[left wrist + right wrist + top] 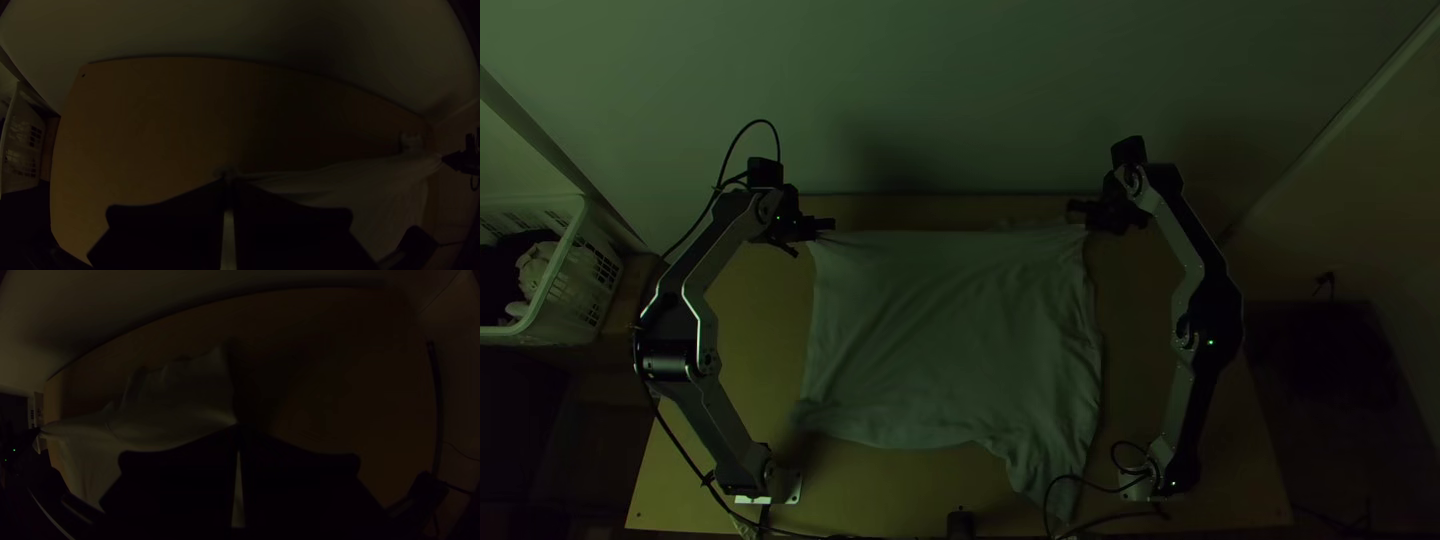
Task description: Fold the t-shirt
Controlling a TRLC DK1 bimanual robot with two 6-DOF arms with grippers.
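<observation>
Your left claw (826, 225) and right claw (1077, 210) each seem, in this dimness, closed on the t-shirt (940, 330) near its far corners. It lies spread, slightly rumpled, on your worktop (755, 340).

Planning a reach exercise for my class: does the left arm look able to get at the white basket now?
Probably not: the left gripper is shut on a corner of the t-shirt and would first have to let go. The basket stands off the table, perhaps out of reach.
</observation>
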